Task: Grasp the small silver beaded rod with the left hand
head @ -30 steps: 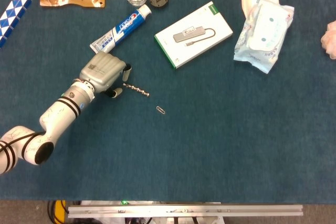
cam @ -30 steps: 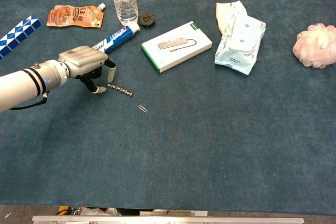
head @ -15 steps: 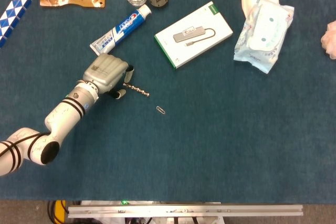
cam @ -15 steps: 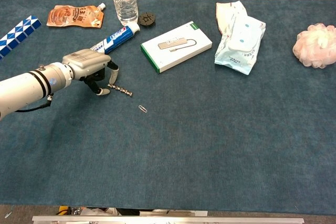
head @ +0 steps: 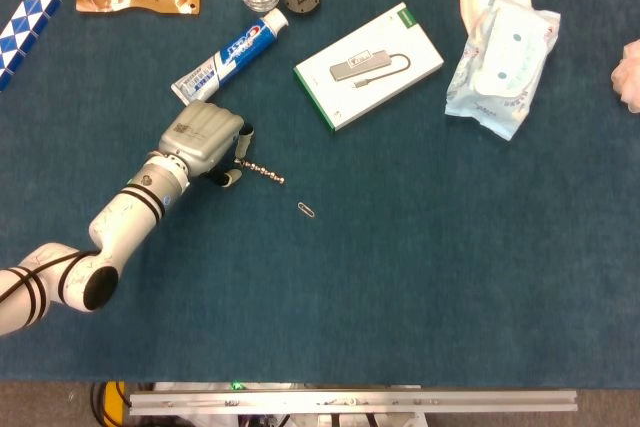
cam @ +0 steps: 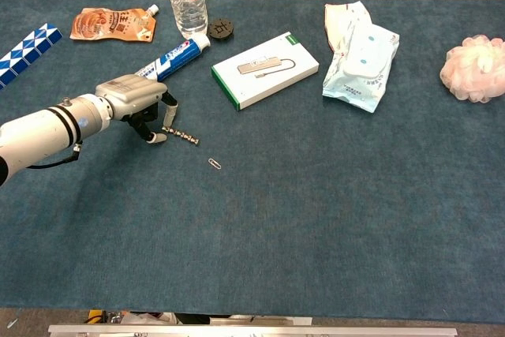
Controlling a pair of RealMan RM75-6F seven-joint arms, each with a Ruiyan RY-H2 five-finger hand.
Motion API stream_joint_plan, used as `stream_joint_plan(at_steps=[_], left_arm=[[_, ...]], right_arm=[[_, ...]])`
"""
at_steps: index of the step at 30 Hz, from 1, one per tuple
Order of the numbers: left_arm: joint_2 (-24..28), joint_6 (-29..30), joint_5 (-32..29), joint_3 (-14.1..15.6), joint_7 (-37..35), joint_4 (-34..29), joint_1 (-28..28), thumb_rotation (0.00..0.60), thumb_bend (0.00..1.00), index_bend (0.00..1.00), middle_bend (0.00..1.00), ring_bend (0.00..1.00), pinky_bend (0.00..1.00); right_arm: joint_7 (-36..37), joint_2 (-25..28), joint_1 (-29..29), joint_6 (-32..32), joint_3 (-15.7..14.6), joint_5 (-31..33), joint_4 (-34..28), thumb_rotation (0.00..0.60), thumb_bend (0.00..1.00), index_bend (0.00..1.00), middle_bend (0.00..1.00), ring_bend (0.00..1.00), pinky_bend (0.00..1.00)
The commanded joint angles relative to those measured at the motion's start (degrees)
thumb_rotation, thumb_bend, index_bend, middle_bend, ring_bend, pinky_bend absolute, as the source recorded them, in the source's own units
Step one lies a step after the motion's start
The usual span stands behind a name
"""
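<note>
One robot hand, the left robot hand (head: 205,141), is seen in both views; the right one is not in view. The left robot hand is lowered over the far-left end of the small silver beaded rod (head: 262,171), which lies flat on the blue surface (head: 420,267) in its far-left quarter, just on the near side of the toothpaste tube (head: 229,56). The fingers (cam: 169,112) are curled downward around that end, with one fingertip set on the far side of the rod and another on the near side, but whether the rod is actually pinched cannot be told from either view; most of its length is left exposed and pointing toward a paper clip (head: 307,209) nearby.

The approach and the placing of the robot hand are judged to be done. What is judged to remain is a firm closing of the fingers on the beads and a lift clear of the surface, since the rod appears to rest on the cloth along its whole visible length. A slip is thought likely, the rod being thin and knobbly.
</note>
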Motion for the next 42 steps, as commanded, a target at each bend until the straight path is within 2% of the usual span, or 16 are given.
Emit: stream_joint_plan(at_steps=[1, 22, 30, 42], left_arm=[[0.13, 0.23, 0.01, -0.03, -0.16, -0.17, 0.00, 0.600, 0.35, 0.53, 1.00, 1.00, 1.00], [1.15, 1.74, -0.23, 0.08, 0.12, -2.56, -0.18, 0.600, 0.36, 0.54, 1.00, 1.00, 1.00], [6.43, 6.05, 2.60, 0.30, 1.05, -10.39, 0.90, 0.600, 0.36, 0.55, 1.00, 1.00, 1.00], [13.06, 10.71, 6.83, 2.24, 2.48, -22.56, 3.03, 0.600, 0.36, 0.55, 1.00, 1.00, 1.00]], right_arm=[[0.02, 0.01, -0.03, 0.05, 0.03, 0.01, -0.01, 0.600, 0.25, 0.05, 0.37, 0.42, 0.41], [0.56, 0.34, -0.72, 0.80, -0.02, -0.18, -0.07, 0.600, 0.25, 0.05, 0.37, 0.42, 0.41], [1.23, 0.29, -0.74, 0.87, -0.02, -0.59, 0.34, 0.600, 0.25, 0.05, 0.37, 0.43, 0.41], [2.07, 0.20, -0.64, 1.07, -0.04, -1.50, 0.58, 0.600, 0.25, 0.05, 0.37, 0.43, 0.41]])
